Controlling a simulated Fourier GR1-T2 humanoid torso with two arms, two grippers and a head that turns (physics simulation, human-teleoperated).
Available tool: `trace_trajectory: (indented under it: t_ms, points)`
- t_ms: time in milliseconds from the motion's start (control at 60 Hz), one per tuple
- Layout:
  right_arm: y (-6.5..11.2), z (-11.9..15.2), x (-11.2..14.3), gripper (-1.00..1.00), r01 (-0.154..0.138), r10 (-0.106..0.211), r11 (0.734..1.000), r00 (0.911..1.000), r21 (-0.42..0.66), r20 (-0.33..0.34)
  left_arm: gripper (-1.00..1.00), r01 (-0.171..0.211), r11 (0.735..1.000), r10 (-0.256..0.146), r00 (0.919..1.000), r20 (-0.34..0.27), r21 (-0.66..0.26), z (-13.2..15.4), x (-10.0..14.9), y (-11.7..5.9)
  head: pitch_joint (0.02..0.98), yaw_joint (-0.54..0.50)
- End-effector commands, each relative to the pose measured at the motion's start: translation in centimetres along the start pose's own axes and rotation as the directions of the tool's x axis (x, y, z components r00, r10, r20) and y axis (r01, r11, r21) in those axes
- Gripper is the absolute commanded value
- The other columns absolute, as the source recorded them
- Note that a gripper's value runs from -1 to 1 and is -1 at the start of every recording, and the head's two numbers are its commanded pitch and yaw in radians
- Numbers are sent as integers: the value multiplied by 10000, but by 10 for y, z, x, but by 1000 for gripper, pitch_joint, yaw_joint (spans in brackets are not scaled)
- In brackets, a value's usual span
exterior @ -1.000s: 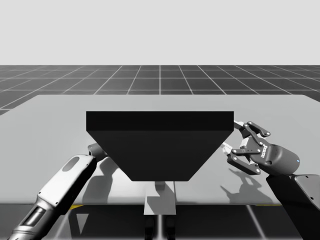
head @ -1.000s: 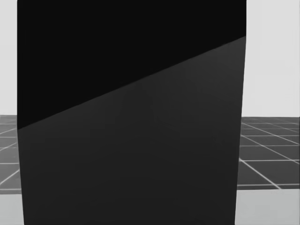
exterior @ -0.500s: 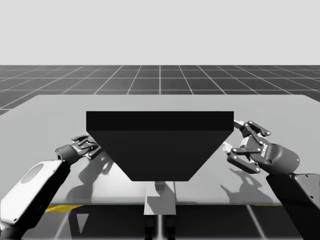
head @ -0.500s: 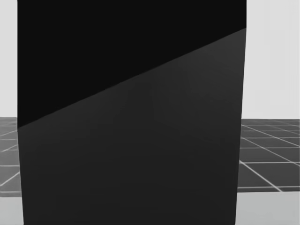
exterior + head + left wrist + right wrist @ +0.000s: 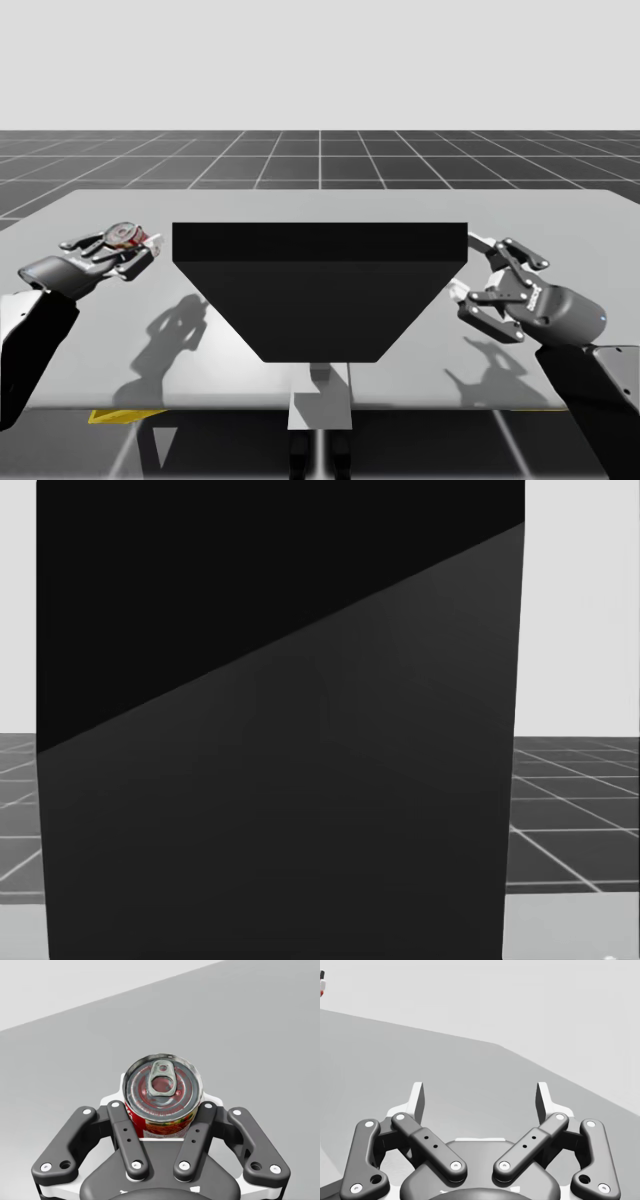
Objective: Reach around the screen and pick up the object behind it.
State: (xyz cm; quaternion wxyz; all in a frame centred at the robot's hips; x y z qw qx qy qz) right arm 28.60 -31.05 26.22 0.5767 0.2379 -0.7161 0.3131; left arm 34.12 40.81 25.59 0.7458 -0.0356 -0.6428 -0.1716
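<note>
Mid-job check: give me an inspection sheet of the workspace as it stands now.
Surface: grey table, carrying the screen.
Job's things: dark screen standing mid-table; red can held out to the screen's left.
Clutter: nothing seen.
Grippers: left gripper shut on the can; right gripper open, holding nothing, beside the screen's right edge.
Cables: nothing seen.
Surroundings: dark grid floor, pale backdrop.
</note>
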Motion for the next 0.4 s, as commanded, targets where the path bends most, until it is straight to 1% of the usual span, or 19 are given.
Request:
trace_trajectory:
  t_ms: [17,133,167,250,267,333,400]
  points:
    - [-4,2,3,-1000,-71,73,9998,9999,-164,130,1000,677,9961,-615,9928,1025,-575,-7,49,3,112,-53]
    - [-7,3,3,-1000,-117,120,9998,9998,-173,172,1000,872,9955,-809,9863,1435,-380,-8,69,2,112,-54]
    - [-7,3,3,-1000,-102,106,9998,9998,-195,168,1000,1022,9945,-971,9823,1603,-241,-8,79,1,112,-54]
    - [-8,4,3,-1000,-156,161,9996,9997,-242,180,1000,1103,9938,-1055,9771,1847,-161,-8,95,0,111,-54]
    - [-9,3,3,-1000,-186,191,9994,9997,-308,166,1000,1230,9924,-1191,9732,1970,-80,-8,102,-1,111,-54]
    - [-9,3,3,-1000,-169,174,9991,9998,-385,133,1000,1264,9920,-1227,9688,2153,-34,-7,113,-3,111,-55]
    - [-10,3,3,-1000,-209,213,9985,9997,-514,82,1000,1389,9902,-1386,9578,2517,165,-4,131,-5,111,-55]
